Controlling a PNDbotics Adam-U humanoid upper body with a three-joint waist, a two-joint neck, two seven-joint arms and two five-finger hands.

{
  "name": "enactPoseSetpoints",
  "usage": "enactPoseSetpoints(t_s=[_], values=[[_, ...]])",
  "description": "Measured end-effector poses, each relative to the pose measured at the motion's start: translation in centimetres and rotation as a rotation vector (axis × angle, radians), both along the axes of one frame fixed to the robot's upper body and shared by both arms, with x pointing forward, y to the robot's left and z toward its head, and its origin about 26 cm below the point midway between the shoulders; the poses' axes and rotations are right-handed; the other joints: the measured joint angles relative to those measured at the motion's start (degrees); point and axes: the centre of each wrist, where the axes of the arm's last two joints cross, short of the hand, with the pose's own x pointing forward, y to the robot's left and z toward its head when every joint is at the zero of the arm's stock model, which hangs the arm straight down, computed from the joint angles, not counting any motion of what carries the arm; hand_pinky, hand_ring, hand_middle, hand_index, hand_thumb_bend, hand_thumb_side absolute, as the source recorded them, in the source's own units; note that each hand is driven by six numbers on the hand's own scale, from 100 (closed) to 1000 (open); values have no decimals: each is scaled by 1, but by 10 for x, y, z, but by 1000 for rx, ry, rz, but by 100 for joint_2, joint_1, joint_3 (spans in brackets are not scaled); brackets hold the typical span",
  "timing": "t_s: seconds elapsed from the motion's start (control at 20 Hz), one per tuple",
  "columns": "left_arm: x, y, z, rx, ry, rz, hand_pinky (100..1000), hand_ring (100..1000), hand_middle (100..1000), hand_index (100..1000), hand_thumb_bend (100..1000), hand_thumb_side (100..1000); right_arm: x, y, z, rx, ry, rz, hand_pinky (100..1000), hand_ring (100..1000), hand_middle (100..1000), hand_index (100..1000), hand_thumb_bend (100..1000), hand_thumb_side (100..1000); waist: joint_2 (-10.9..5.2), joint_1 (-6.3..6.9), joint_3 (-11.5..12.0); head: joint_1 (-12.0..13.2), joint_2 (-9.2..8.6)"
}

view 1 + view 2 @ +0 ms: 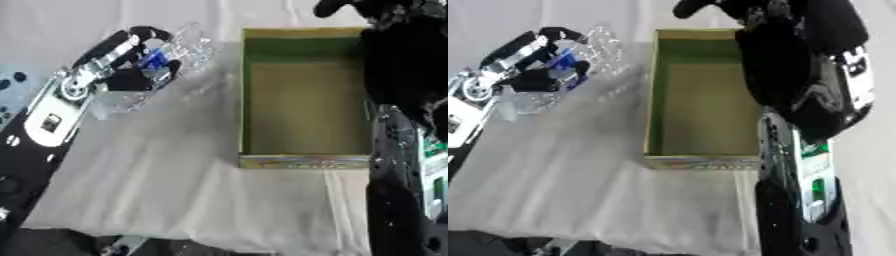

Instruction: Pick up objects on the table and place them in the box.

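Curling round a clear plastic bottle with a blue label (pixel 166 55), the fingers and thumb of the robot's left hand (pixel 131 65) grip it left of the one open cardboard box with a green inside (pixel 302 107), over the white cloth-covered table (pixel 175 175). The right hand (pixel 737 7) shows dark at the box's far right corner; its fingers are open. One bottle is visible.
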Motion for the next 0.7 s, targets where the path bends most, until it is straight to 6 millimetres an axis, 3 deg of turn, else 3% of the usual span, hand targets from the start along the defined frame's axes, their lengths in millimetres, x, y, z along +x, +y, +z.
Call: enactPoseSetpoints(t_s=[0.05,0.1,0.25,0.5,0.7], values=[[1,-1,5,-6,-13,-6,100,238,793,513,100,648,0,0,-1,-1,3,-3,608,727,856,825,100,1000,-26,1,7,0,-2],[2,-2,11,-11,-26,-12,100,238,794,513,100,591,0,-1,-2,-2,7,-5,608,727,855,825,100,1000,-47,3,6,0,-5],[5,-2,28,-19,-54,-26,100,239,797,515,100,572,0,-1,-6,-2,18,-10,608,727,855,825,100,1000,-90,36,1,0,-42],[10,-10,55,-17,-92,-61,100,239,799,517,100,559,0,-1,-10,3,38,-19,608,727,855,825,100,1000,-168,92,-67,18,-51],[17,-21,63,-10,-92,-96,100,240,799,517,100,567,-1,-2,-12,5,50,-26,607,727,854,824,100,1000,-223,128,-203,59,-90]])
